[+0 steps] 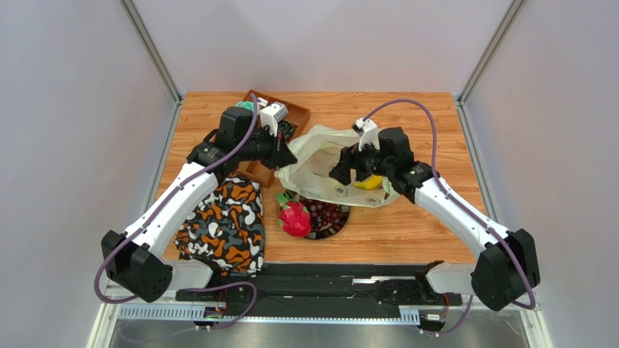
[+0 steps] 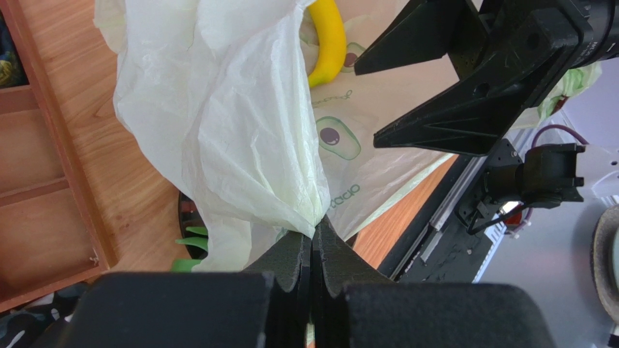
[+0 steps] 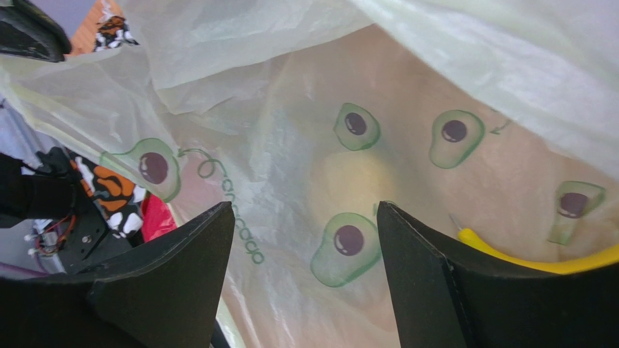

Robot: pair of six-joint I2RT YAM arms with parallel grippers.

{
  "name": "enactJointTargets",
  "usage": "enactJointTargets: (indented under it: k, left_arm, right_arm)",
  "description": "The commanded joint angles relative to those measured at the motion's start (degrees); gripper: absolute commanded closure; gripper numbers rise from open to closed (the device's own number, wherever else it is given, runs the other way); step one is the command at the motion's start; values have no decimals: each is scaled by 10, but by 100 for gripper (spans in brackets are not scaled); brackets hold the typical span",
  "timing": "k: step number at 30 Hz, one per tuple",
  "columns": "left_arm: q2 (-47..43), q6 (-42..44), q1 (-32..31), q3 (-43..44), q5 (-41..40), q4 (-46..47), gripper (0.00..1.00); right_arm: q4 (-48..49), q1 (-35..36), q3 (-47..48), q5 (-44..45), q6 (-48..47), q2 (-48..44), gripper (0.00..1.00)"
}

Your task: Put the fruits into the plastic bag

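Left gripper (image 2: 312,243): my jaws are closed tight on a gathered fold of the plastic bag (image 1: 320,156), lifting its mouth. Right gripper (image 3: 305,217): spread wide, holding nothing, inside the mouth.

Risk: the thin film slips from my pinch, or snags my right fingers on withdrawal, and the mouth collapses.

Banana (image 1: 370,183) lies in the bag, 3 o'clock side. Dragon fruit (image 1: 295,219) and grape bunch (image 1: 327,214) sit in the dark bowl (image 1: 347,217), 6 o'clock of the bag.

Both the left arm (image 1: 171,204) and right arm (image 1: 456,212) comprised white link shells and black joint housings. A purple cable (image 1: 403,101) looped along each. White camera modules (image 1: 273,116) sat at the wrists. The left gripper (image 2: 314,226) and right gripper (image 3: 305,210) carried matte-black, wedge-shaped jaws.
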Motion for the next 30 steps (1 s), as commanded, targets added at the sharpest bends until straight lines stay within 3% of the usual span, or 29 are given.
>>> enactJointTargets:
  k: [1,7,12,14,15,18,21,24,27,30]
  left_arm:
    - [-2,-19,2,-7,21,43,100]
    - [5,-22,2,-7,22,46,100]
    - [6,-23,2,-7,23,46,100]
    - [7,-22,2,-7,22,46,100]
    - [6,-23,2,-8,22,46,100]
    - [7,-23,2,-8,20,46,100]
    - [6,-25,2,-7,20,46,100]
    - [3,-25,2,-7,19,49,100]
    - [2,-23,2,-8,19,50,100]
    - [1,-22,2,-8,17,50,100]
  right_arm:
    - [68,12,35,-70,40,14,24]
    - [48,89,68,-47,16,40,24]
    - [50,109,83,-63,5,37,21]
    - [35,110,92,-48,-3,35,13]
    - [26,110,105,-44,-14,36,0]
    - [9,110,122,-40,-20,37,0]
    - [-15,109,144,32,-8,54,0]
    - [-97,109,198,115,-10,104,0]
    - [-121,110,211,84,1,134,0]
    - [-103,110,198,-9,24,156,0]
